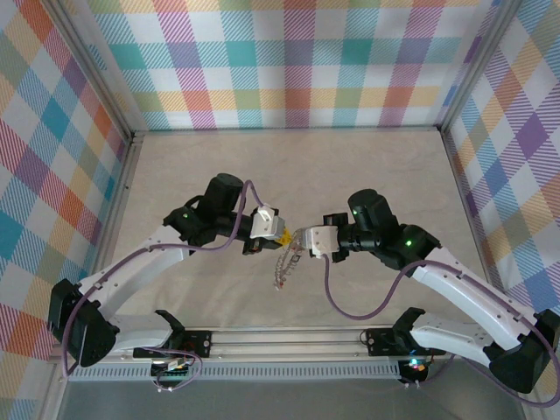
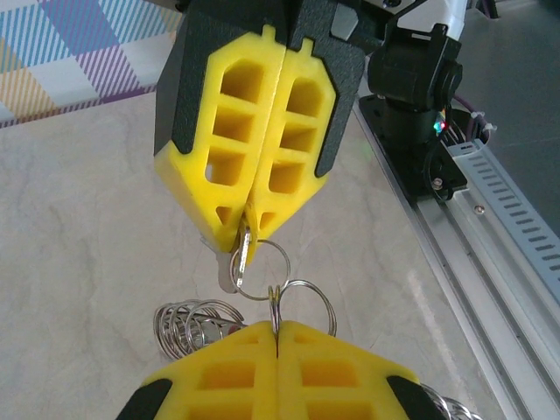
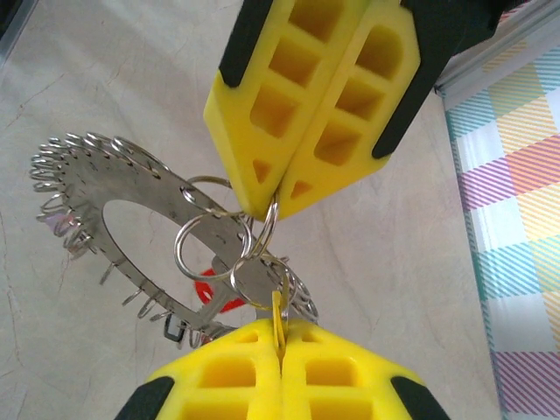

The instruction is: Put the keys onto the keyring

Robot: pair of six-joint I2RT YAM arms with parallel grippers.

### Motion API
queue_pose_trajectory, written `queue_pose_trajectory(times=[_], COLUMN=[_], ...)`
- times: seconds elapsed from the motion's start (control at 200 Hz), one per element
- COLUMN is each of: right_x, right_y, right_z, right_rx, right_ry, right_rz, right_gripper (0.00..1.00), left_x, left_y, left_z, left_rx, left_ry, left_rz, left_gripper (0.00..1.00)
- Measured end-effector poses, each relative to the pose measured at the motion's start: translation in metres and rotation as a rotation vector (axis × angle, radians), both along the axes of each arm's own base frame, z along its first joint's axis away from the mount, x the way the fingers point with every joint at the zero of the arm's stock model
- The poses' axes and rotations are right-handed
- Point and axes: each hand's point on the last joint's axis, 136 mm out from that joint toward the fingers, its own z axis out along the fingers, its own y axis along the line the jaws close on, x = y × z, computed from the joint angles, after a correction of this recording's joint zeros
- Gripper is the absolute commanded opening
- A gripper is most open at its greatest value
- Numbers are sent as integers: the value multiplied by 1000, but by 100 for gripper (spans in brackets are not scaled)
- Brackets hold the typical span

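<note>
Both grippers meet above the middle of the table. My left gripper [image 1: 278,234] [image 2: 277,328] is shut on a small split ring [image 2: 302,302] of the keyring. The keyring [image 3: 105,184] [image 1: 284,267] is a flat silvery hoop edged with several small wire loops, and it hangs below the two grippers. My right gripper [image 1: 302,238] [image 3: 282,325] is shut on the yellow head of a key [image 3: 279,311], whose metal blade [image 2: 238,267] lies against another split ring [image 2: 262,271]. A red key head [image 3: 214,289] shows behind the hoop.
The beige table [image 1: 289,175] is boxed in by plaid walls [image 1: 289,61] at the back and sides. The arms' metal base rail [image 1: 289,337] [image 2: 490,201] runs along the near edge. Purple cables loop from both wrists.
</note>
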Motion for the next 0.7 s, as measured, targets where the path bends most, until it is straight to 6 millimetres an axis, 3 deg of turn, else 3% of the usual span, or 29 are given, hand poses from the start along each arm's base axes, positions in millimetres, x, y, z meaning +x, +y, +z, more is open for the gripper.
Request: queue_pose_trajectory(times=[0.7], right_x=[4], right_y=[9], right_z=[15], right_rx=[22], right_ry=[1], right_rz=[25], right_gripper=[0], left_x=[6], left_y=[-5], left_z=[0], left_rx=[-11], left_ry=[18], left_rz=[15], left_gripper=[0])
